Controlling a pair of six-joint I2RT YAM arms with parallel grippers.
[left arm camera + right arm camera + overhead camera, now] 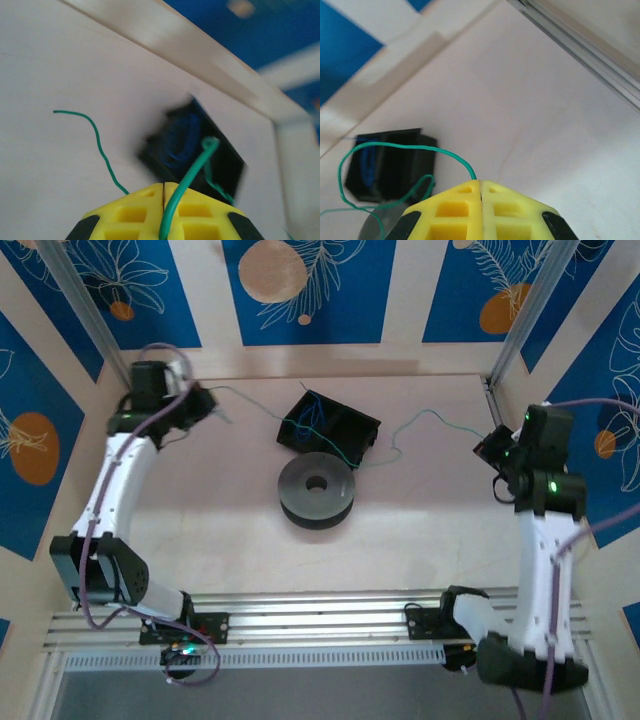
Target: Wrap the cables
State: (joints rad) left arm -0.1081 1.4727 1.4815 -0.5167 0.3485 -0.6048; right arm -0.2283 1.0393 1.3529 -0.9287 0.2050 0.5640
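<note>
One green cable [432,416] runs from the black tray [352,424] out to both sides. My left gripper [207,403] is at the far left, shut on the cable's left stretch [245,398]. In the left wrist view the yellow fingers [135,215] meet, and the green cable [189,172] rises from between them with a loose end [95,134] to the left. My right gripper [490,447] is at the far right. It is shut on the cable [455,157], which comes out at the tips of the gripper [481,183]. Blue cables [181,137] lie bunched in the tray [395,165].
A grey spool [317,490] with a centre hole sits on the table just in front of the tray, its edge showing in the right wrist view [379,226]. Walls close the table at the back and both sides, with an aluminium rail [320,612] at the near edge.
</note>
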